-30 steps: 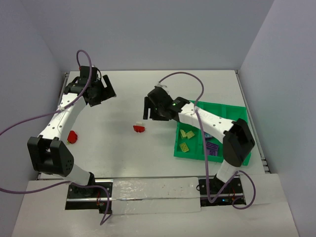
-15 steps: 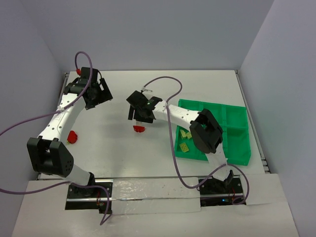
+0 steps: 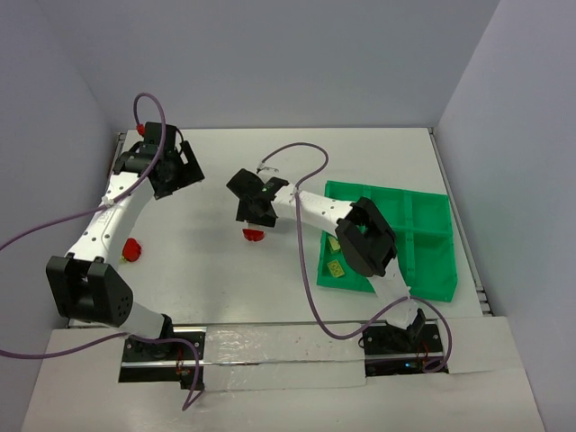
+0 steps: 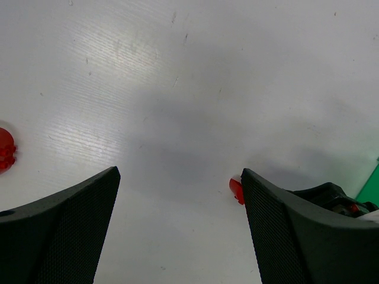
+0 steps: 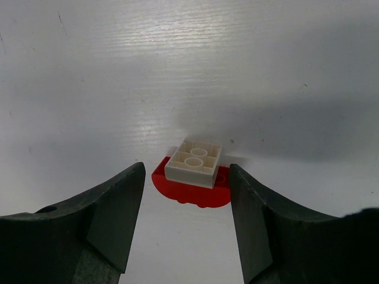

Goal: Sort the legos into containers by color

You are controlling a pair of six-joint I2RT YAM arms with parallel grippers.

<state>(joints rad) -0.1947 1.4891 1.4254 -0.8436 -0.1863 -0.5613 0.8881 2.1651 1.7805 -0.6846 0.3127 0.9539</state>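
Note:
A red half-round lego (image 3: pixel 254 236) lies on the white table mid-left, with a cream brick (image 5: pixel 194 163) stuck on it, hollow side up. My right gripper (image 3: pixel 255 214) is open just above it; in the right wrist view the jaws (image 5: pixel 186 167) stand either side of the red lego (image 5: pixel 192 190) without touching. A second red lego (image 3: pixel 132 249) lies far left. My left gripper (image 3: pixel 180 166) is open and empty at the back left, over bare table (image 4: pixel 177 171). The green tray (image 3: pixel 432 243) at right holds pale yellow-green bricks (image 3: pixel 335 268). Purple bricks are hidden.
The right arm's forearm (image 3: pixel 364 236) lies across the tray's left compartments. Purple cables loop over both arms. Grey walls close the table at the back and sides. In the left wrist view, red pieces show at the left edge (image 4: pixel 5 149) and by the right finger (image 4: pixel 236 190).
My right arm has swung left from near the tray, bringing its open gripper over the red lego. The left gripper has shifted slightly toward the front left. The legos have not moved.

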